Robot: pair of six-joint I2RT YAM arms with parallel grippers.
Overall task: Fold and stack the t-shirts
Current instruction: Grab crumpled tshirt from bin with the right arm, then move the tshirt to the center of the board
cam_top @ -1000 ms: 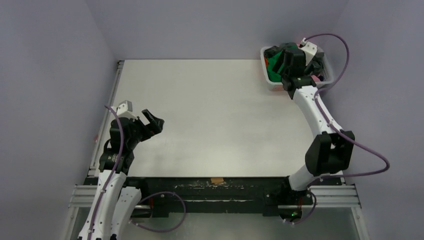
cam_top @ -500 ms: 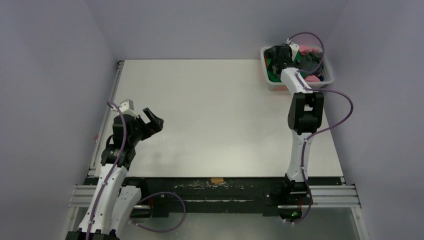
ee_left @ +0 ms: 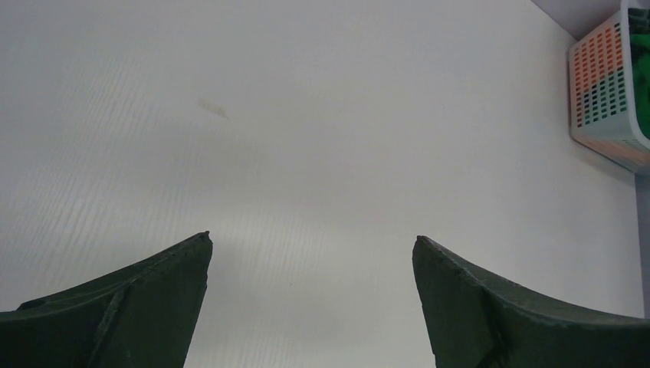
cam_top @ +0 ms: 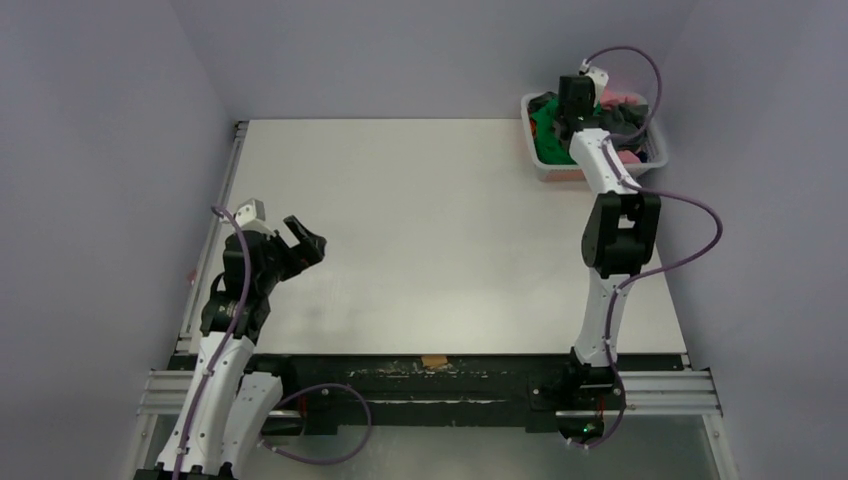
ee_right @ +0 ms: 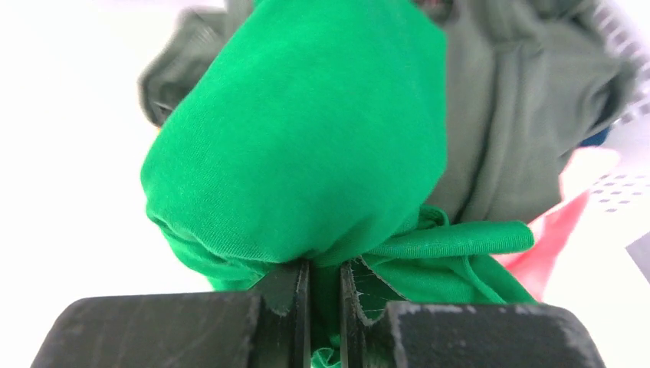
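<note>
The right gripper [ee_right: 323, 270] was clamped on a bunched fold of the soft, light, probably floppy green shirt [ee_right: 306, 138], while the left gripper [ee_left: 312, 241] gaped empty.

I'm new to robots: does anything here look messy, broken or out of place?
Nothing broken or spilled. The t-shirts lie crumpled in the white basket at the far right corner of the table, where the right gripper pinches the green t-shirt.
</note>
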